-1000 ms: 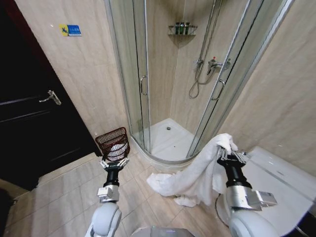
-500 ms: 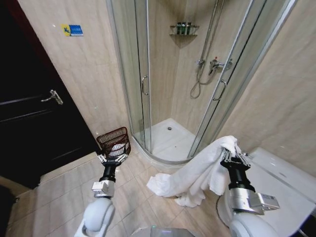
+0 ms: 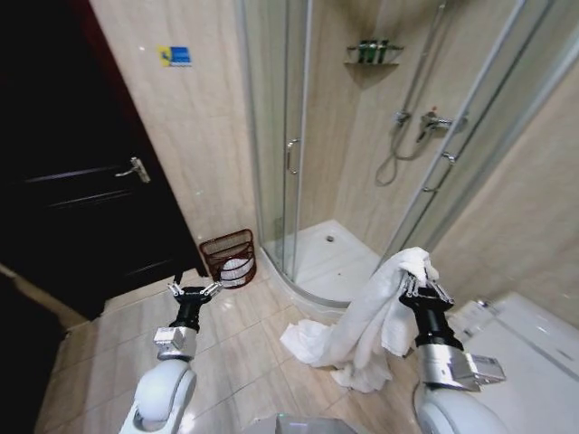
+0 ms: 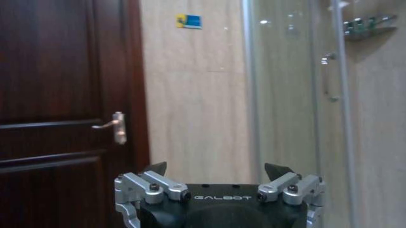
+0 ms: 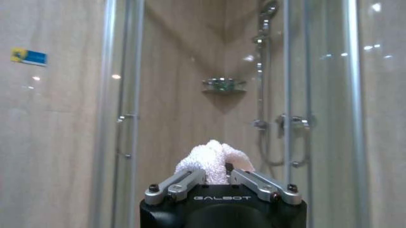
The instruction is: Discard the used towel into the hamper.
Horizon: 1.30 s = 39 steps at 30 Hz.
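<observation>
The white towel (image 3: 357,325) hangs from my right gripper (image 3: 423,287), which is shut on its top corner; its lower end lies bunched on the tiled floor. In the right wrist view a tuft of the towel (image 5: 214,160) sticks up between the shut fingers of the right gripper (image 5: 216,172). The hamper (image 3: 229,259), a small reddish-brown wire basket with something white inside, stands on the floor against the wall beside the shower door. My left gripper (image 3: 193,291) is held up open and empty, a little short of the hamper. The left gripper (image 4: 216,170) faces the wall and door.
A dark wooden door (image 3: 81,199) with a metal handle stands at the left. The curved glass shower enclosure (image 3: 298,163) with its white tray (image 3: 330,258) lies ahead. A white toilet (image 3: 529,353) is at the lower right. Open tiled floor (image 3: 244,353) lies between my arms.
The whole head view has shifted, so the camera has moved; door and hamper now sit further right in it. The right gripper still holds the towel and the left stays open.
</observation>
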Available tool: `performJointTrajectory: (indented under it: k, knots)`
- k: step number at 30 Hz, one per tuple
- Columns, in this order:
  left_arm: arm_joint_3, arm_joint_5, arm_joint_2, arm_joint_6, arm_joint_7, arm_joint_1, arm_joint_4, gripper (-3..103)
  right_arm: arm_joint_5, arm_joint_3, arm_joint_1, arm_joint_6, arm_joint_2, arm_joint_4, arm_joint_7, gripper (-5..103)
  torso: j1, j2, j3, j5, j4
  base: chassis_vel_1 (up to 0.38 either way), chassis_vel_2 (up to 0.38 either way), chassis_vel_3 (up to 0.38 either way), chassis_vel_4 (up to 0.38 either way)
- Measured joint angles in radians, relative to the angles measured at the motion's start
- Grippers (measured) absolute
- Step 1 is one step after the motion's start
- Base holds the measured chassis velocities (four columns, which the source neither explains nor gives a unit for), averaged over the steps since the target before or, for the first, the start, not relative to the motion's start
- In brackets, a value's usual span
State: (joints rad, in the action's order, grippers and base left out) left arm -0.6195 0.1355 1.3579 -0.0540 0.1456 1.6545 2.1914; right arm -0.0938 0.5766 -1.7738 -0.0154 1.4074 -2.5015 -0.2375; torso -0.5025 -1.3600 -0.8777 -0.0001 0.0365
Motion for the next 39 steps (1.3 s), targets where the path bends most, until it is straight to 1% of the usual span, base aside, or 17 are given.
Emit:
performJointTrajectory:
  k: [2, 4, 7, 11, 13, 16, 39]
  knots:
    - [0.0, 0.0, 0.0, -0.009, 0.001, -0.001, -0.003, 100, 0.0, 0.0, 0.001, 0.0, 0.0, 0.0, 0.0, 3, 0.0, 0.0, 0.0, 0.0, 0.0001, 0.101, 0.087, 0.093, 0.069]
    - [0.007, -0.004, 0.002, -0.05, 0.006, -0.009, -0.017, 100, 0.001, 0.002, 0.005, 0.0, -0.001, 0.001, 0.006, 3, 0.0, 0.0, 0.0, 0.0001, 0.0002, 0.086, 0.078, 0.071, 0.062]
    - [0.016, -0.007, 0.005, -0.063, 0.007, -0.011, -0.02, 100, 0.001, 0.004, 0.01, 0.0, -0.003, 0.001, 0.008, 3, 0.0, 0.0, 0.0, -0.0001, 0.0002, 0.054, 0.041, 0.051, 0.026]
    - [0.024, -0.013, 0.009, -0.066, 0.007, -0.004, -0.017, 100, 0.019, 0.004, 0.013, 0.004, -0.002, 0.001, 0.008, 3, 0.0, 0.0, 0.0, 0.0002, -0.0005, 0.0, 0.0, 0.0, 0.0]
    - [0.025, -0.017, 0.011, -0.067, 0.006, 0.002, -0.014, 100, 0.048, 0.005, 0.018, 0.015, -0.001, 0.008, 0.014, 3, 0.0, 0.0, 0.0, 0.0002, -0.0005, 0.0, 0.0, 0.0, 0.0]
    - [0.025, -0.019, 0.013, -0.069, 0.006, 0.008, -0.011, 100, 0.058, 0.003, 0.022, 0.016, 0.001, 0.009, 0.019, 3, 0.0, 0.0, 0.0, 0.0002, -0.0001, 0.015, 0.008, -0.008, -0.02]
    - [0.021, -0.026, 0.031, -0.065, 0.006, 0.056, 0.023, 100, 0.066, -0.009, 0.014, 0.023, 0.004, 0.003, 0.02, 3, 0.0, 0.0, 0.0, 0.0, -0.0001, 0.088, 0.075, -0.075, -0.072]
